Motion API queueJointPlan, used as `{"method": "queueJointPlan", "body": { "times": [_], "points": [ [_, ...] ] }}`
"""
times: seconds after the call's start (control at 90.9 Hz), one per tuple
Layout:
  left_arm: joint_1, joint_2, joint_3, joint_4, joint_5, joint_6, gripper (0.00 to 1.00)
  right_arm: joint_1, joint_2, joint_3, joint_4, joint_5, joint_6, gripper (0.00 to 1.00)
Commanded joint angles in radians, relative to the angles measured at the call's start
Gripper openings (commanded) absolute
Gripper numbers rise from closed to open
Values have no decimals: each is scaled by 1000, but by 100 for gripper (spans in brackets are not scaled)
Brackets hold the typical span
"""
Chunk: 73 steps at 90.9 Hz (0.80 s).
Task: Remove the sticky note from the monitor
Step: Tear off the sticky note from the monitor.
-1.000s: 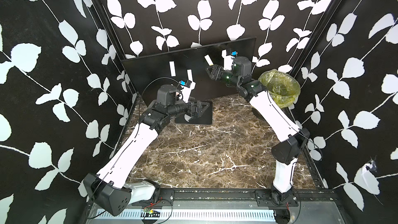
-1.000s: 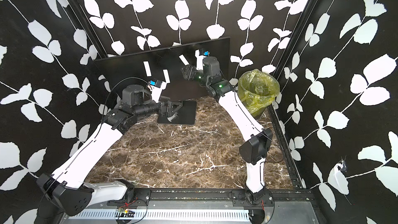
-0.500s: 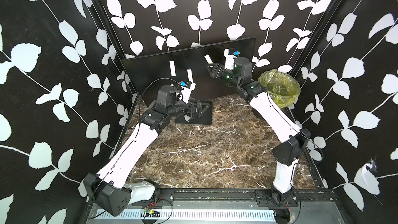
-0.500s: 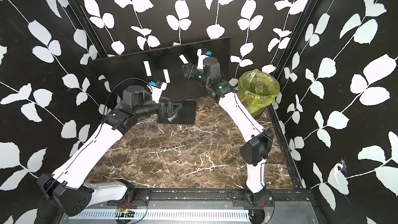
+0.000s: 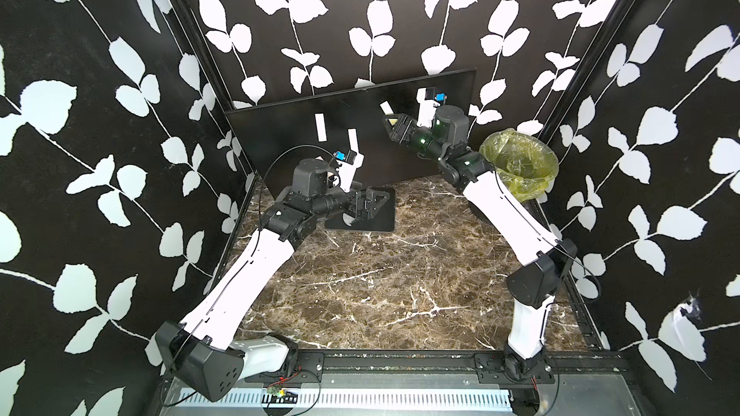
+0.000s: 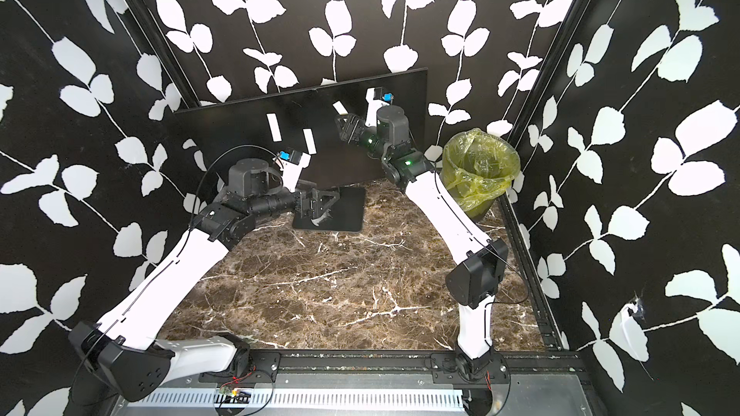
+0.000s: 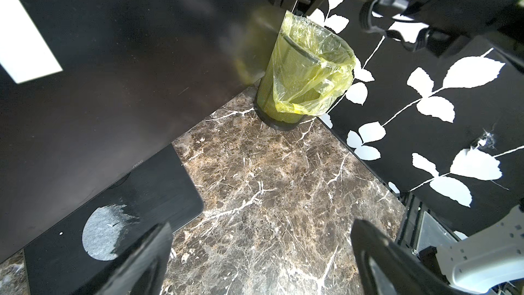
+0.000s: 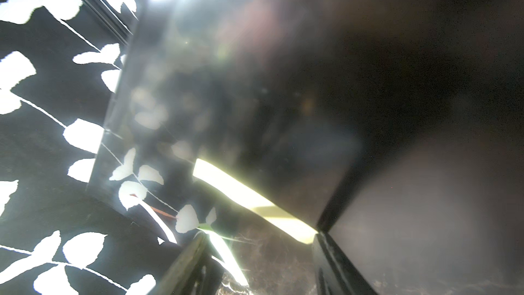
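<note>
While the right pincer [image 5: 391, 128] stood spread at the screen of the monitor [image 5: 280, 142], we judged the task to be at the approach-and-pinch step. The sticky note [image 8: 249, 197] was a pale yellow strip, seen slantwise in the right wrist view. It lay flat on the glass in the screen's right half, with its near end running up to one finger [image 8: 331, 259] and the other finger [image 8: 184, 265] off to the side. As far as we could tell, nothing was pinched yet. The paper was not lifted anywhere that we could see.

The next move, we thought, called for working a fingertip under a free edge of the note, then closing on it and peeling outward from the glass rather than dragging along it. A hard push could rock the screen on its base plate [image 5: 382, 220].

The left pincer [image 7: 262, 231] hung high over that plate, spread wide and empty, well apart from the right one and clear of its path.

For room, the bench [image 5: 400, 274] lay open in front of the monitor, so a retreat toward us looked free. The tight side was the right, where the bin [image 5: 516, 162] with its yellow liner stood just beside the monitor's right edge, with the right forearm passing near its rim. The white bars on the screen looked like reflections, not notes, though we could not be sure.
</note>
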Motion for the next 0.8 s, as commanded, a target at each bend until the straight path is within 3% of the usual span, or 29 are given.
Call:
{"method": "queueJointPlan", "body": {
  "times": [0.0,0.418,0.572,0.792],
  "points": [
    [-4,-28,-14,7,6,12,99,4,-4,8,97,12,4,59],
    [-4,-35,-17,2,4,17,99,19,6,34,92,-6,23,57],
    [-4,-41,-19,3,3,18,99,19,-26,19,-11,84,76,59],
    [-4,-42,-27,11,9,19,99,37,-87,-103,30,146,184,60]
  ]
}}
